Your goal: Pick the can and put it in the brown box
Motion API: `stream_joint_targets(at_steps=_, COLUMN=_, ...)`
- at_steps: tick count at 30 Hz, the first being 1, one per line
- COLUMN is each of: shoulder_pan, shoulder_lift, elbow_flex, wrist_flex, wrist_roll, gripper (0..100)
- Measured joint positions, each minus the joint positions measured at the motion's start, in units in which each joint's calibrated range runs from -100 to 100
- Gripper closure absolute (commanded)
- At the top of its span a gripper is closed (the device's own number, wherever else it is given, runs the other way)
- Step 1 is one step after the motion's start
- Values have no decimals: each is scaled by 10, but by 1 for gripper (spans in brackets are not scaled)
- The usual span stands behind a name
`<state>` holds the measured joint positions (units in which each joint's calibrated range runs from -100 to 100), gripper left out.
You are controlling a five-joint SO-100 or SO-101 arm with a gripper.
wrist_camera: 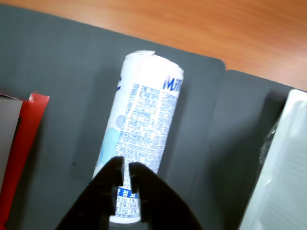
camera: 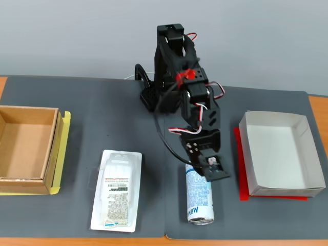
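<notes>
While flat (unlifted), can point(camera: 199, 199) under pincer point(wrist_camera: 125, 168)

One can point(camera: 199, 199), lying right under the jaws in the fixed view, same single can point(wrist_camera: 141, 129) in the wrist view. One brown box point(camera: 26, 148), well off to the left of the jaws in the fixed view. One white-grey tray box point(camera: 281, 154), to the right of the jaws there. One flat white blister pack point(camera: 116, 190), left of the jaws, between can and brown box. Two dark mats point(camera: 102, 113) on the worktop. One yellow sheet point(camera: 65, 123) under the brown box, one red sheet point(camera: 240, 154) under the tray box. One arm point(camera: 179, 77).
</notes>
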<state>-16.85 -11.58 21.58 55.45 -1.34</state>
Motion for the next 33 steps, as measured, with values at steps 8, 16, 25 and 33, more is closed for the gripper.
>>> stream_joint_targets(at_steps=8, shoulder_pan=-12, shoulder_lift=49, elbow_flex=-2, wrist_flex=0, wrist_roll=-14, gripper=98)
stream_joint_targets(at_steps=16, shoulder_pan=-13, shoulder_lift=74, elbow_flex=-5, wrist_flex=0, wrist_roll=-21, gripper=78)
stream_joint_targets(at_steps=25, shoulder_pan=-18, shoulder_lift=100, elbow_flex=-5, wrist_flex=-1, wrist_roll=-23, gripper=64)
stream_joint_targets(at_steps=33, shoulder_pan=-33, shoulder_lift=119, elbow_flex=-5, wrist_flex=-42, wrist_roll=-45, gripper=64)
